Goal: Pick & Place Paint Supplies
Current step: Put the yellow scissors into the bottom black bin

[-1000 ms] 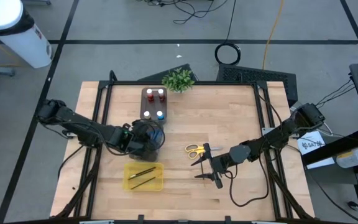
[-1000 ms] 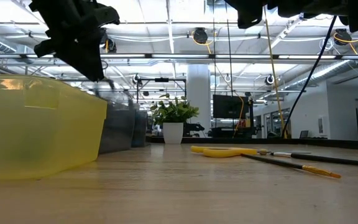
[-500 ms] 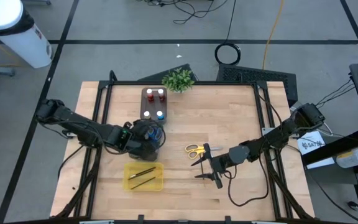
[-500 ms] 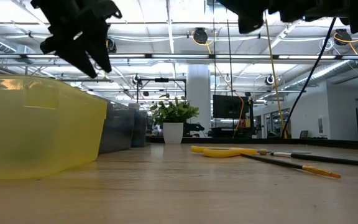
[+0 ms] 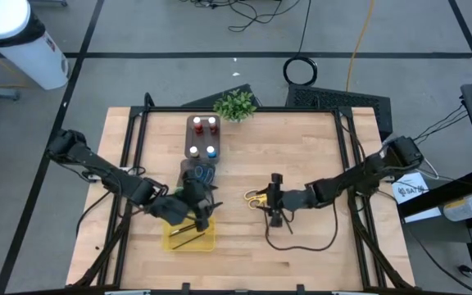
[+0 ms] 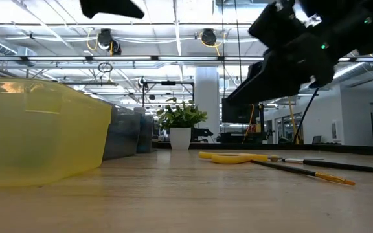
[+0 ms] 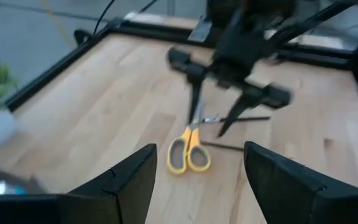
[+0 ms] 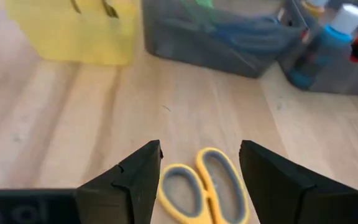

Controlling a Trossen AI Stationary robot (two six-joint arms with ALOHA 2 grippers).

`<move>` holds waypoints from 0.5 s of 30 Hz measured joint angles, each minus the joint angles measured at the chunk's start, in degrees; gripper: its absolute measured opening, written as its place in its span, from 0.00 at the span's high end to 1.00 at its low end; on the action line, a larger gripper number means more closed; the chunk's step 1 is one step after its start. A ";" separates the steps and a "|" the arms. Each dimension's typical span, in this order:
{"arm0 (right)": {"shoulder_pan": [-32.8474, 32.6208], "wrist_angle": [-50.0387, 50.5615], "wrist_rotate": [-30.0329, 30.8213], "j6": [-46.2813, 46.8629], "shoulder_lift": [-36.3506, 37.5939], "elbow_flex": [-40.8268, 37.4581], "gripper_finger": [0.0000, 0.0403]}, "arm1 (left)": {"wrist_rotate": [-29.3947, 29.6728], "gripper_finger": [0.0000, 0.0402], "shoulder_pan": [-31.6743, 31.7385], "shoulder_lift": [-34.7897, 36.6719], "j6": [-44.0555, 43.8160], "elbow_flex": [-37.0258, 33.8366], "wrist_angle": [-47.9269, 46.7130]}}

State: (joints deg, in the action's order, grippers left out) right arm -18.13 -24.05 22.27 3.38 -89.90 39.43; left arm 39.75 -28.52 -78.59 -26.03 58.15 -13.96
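Yellow-handled scissors (image 5: 256, 197) lie flat on the table, and two thin dark brushes (image 6: 303, 172) lie just beside them. My right gripper (image 8: 201, 149) hovers open above the scissors' handles (image 8: 204, 180), pointing toward the table's left and clear of the wood. My left gripper (image 5: 197, 215) hangs open above the far rim of the yellow tray (image 5: 172, 239), which holds two brushes (image 5: 188, 229). The left gripper faces the scissors (image 7: 188, 149) and the right gripper (image 7: 229, 68). The grey organiser (image 5: 188, 139) holds capped bottles (image 5: 204, 125) and blue-handled scissors (image 5: 202, 174).
A small potted plant (image 5: 235, 105) stands at the table's far edge behind the organiser. A black cable (image 5: 301, 242) loops on the wood near the right arm. Bare wood lies on the table's right half and along its near edge.
My left gripper has opened, risen and drawn back from the organiser's near end toward the near edge, swinging round to face the table's right. Blue-handled scissors now show in the organiser. My right gripper has sunk and shifted toward the far edge, over the yellow scissors.
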 joint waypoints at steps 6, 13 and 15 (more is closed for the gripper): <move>3.32 4.44 -4.80 -3.11 -6.04 3.53 0.51 | -0.78 0.37 0.58 0.00 1.72 0.00 1.19; 5.92 13.68 -5.81 -5.45 -14.83 11.51 0.51 | -0.79 0.37 1.54 0.00 0.54 0.00 0.19; 6.64 16.29 -5.83 -5.39 -15.90 13.05 0.51 | -0.85 0.37 1.54 0.00 0.42 0.00 -0.11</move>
State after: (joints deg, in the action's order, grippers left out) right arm -11.50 -7.76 16.44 -2.01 -105.81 52.48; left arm 38.89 -26.98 -78.59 -25.61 58.15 -14.07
